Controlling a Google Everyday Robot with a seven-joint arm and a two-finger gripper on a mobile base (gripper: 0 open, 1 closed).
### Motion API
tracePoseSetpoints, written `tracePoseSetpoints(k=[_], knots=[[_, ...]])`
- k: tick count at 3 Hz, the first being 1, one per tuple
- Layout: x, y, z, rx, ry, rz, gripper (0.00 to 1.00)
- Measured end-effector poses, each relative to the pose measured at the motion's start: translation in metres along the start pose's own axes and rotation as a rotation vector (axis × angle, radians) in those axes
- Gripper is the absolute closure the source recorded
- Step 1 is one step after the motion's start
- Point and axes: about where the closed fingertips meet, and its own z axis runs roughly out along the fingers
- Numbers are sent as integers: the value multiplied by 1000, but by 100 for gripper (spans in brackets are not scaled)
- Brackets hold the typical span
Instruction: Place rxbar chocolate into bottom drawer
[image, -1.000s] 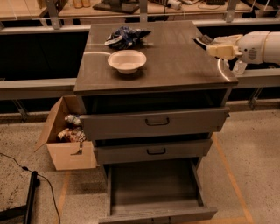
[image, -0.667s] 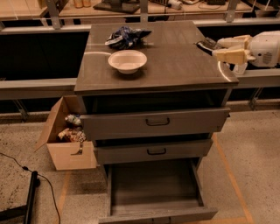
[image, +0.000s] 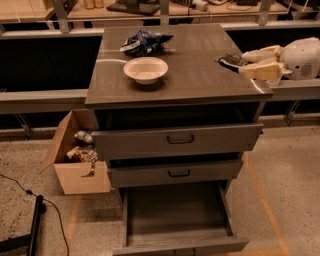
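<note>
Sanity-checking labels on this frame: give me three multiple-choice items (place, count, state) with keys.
1. Where is the rxbar chocolate?
A. In the bottom drawer
B. On the cabinet top, at its right edge by the gripper
C. In the white bowl

2. How many drawers does the cabinet have?
A. Two
B. Three
C. Four

3. The bottom drawer is:
A. Pulled out
B. Shut
C. Removed

Key:
1 B, the dark bar lies on the top beside the gripper.
2 B, top drawer, middle drawer and bottom drawer.
3 A, its grey floor shows.
</note>
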Motion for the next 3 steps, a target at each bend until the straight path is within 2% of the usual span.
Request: tracePoseSetpoints(k=[1, 2, 3], knots=[[-2, 50, -1, -165, -15, -5, 100], [8, 106, 13, -329, -6, -20, 100], [33, 151, 33, -423, 36, -55, 100]])
